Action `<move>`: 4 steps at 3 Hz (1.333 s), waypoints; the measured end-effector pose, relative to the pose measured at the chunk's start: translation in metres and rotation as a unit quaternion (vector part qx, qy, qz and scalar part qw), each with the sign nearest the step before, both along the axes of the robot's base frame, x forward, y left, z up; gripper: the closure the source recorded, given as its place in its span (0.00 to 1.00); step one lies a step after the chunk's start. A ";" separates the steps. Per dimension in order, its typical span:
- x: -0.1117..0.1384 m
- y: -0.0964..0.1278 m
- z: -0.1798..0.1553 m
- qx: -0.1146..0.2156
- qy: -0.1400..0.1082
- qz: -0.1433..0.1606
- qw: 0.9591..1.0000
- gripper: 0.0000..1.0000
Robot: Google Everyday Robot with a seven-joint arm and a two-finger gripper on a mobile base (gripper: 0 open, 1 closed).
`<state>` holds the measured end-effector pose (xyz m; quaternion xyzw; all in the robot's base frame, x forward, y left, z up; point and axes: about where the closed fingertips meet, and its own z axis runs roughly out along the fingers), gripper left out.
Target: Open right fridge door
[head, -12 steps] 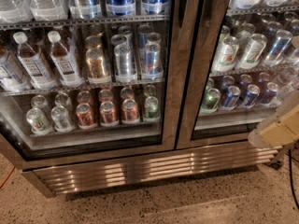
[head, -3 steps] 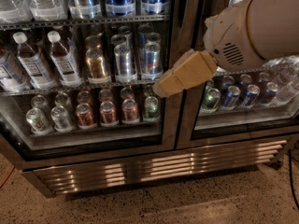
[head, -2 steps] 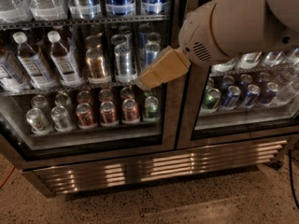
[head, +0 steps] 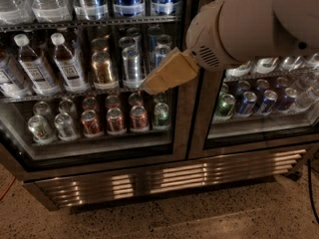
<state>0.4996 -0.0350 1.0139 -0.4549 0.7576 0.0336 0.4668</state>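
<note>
The right fridge door (head: 259, 133) is a glass pane in a brushed brownish steel frame. It is closed, with tilted silver, green and blue cans (head: 246, 102) behind the glass. My white arm (head: 249, 24) comes in from the upper right and hides the door's upper part. My tan gripper (head: 162, 78) points down-left, past the centre post (head: 192, 118), and lies in front of the left door's glass (head: 99, 83). No handle shows.
The left door shows white-capped bottles (head: 30, 63), cans and red-orange cans (head: 102, 121) on shelves. A slatted steel grille (head: 159, 178) runs below both doors. Speckled floor (head: 199, 218) lies in front. A dark cable (head: 311, 193) hangs at the right edge.
My arm has swung in from the right edge and moved left across the right door. The gripper tip has gone from the right edge to in front of the left door's glass.
</note>
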 end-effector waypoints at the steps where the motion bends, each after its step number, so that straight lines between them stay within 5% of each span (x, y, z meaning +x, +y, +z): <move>1: 0.001 0.020 0.006 -0.020 -0.052 -0.030 0.998 0.00; 3: 0.001 0.023 0.026 -0.020 -0.079 -0.045 0.996 0.00; 4: 0.003 0.019 0.027 0.031 -0.063 -0.059 0.996 0.00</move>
